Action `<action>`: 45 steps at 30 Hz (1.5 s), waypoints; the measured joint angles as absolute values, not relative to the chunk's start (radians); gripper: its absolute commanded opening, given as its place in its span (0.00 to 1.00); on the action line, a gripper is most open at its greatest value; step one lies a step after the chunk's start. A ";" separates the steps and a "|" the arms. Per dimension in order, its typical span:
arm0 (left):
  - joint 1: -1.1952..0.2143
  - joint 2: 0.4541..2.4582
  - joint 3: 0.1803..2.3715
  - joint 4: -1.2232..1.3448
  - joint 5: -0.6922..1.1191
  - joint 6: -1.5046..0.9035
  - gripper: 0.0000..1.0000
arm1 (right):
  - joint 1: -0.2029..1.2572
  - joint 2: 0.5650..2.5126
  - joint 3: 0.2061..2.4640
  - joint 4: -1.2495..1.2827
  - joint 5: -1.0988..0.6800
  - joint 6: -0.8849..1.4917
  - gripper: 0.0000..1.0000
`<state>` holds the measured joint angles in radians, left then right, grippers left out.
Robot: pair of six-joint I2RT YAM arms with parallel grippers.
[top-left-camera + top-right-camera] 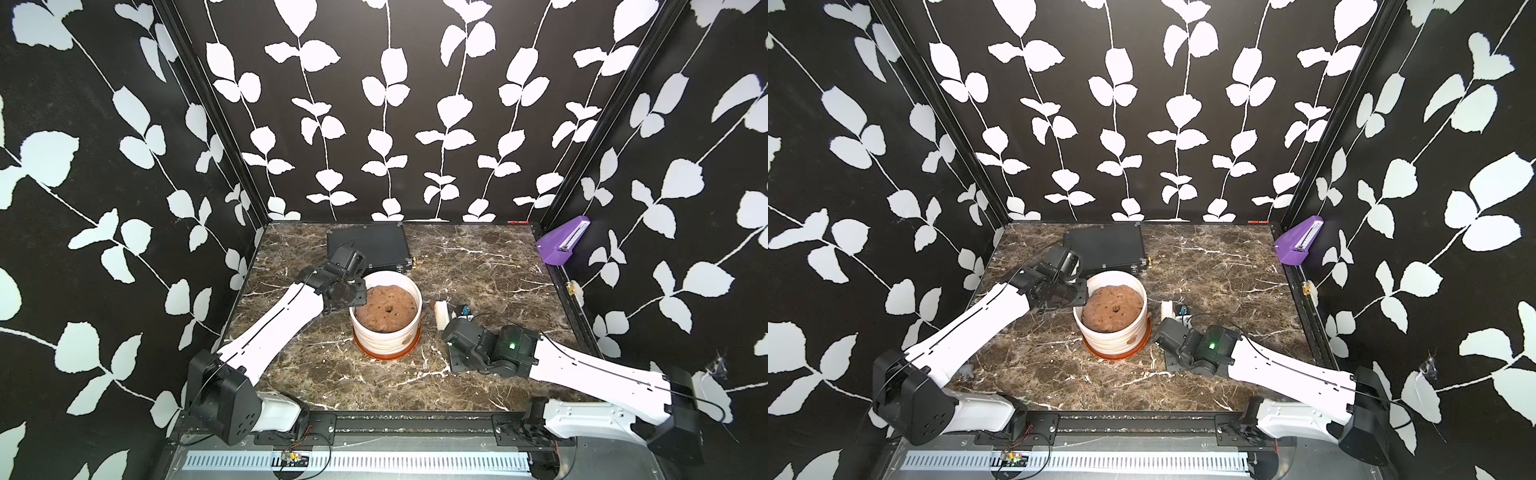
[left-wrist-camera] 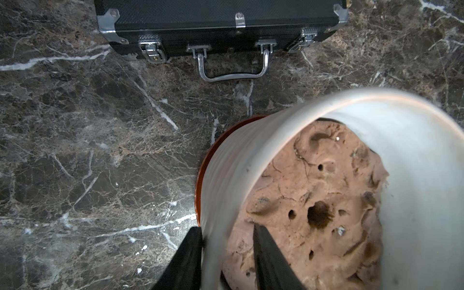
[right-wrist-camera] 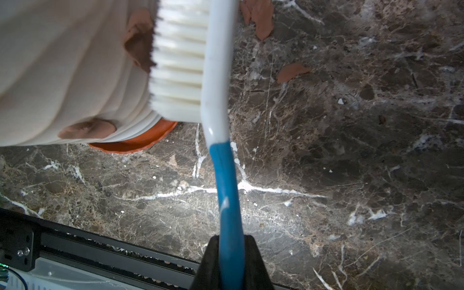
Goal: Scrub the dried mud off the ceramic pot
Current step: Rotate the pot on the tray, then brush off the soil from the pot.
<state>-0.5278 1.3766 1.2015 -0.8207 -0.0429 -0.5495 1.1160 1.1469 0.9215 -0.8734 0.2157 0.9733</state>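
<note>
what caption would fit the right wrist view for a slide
Right end effector shut on a blue-and-white brush, bristles just short of dried mud on the ribbed ceramic pot.

On the left wrist camera the ceramic pot came through smeared at the rim and ran off the frame. I couldn't tell whether the left gripper, straddling its wall, actually pinched it. The black case was cropped. On the right wrist camera the brush bristles covered part of one dried mud blotch.
</note>
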 measured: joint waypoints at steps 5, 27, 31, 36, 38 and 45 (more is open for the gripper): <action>-0.520 1.400 1.215 -0.836 -0.064 -0.492 0.04 | 1.151 1.176 0.947 -0.876 0.233 0.981 0.00; -0.536 1.400 1.214 -0.825 -0.070 -0.509 0.00 | 1.198 1.237 1.053 -0.929 0.333 1.087 0.00; -0.536 1.400 1.214 -0.825 -0.065 -0.506 0.00 | 1.183 1.200 1.032 -0.922 0.312 1.069 0.00; -0.536 1.400 1.214 -0.825 -0.064 -0.504 0.00 | 1.161 1.188 1.019 -0.915 0.294 1.048 0.00; -0.536 1.399 1.213 -0.824 -0.064 -0.503 0.00 | 1.148 1.188 1.008 -0.896 0.279 1.037 0.00; -0.536 1.391 1.201 -0.810 -0.063 -0.499 0.00 | 1.123 1.259 1.033 -0.857 0.248 0.976 0.00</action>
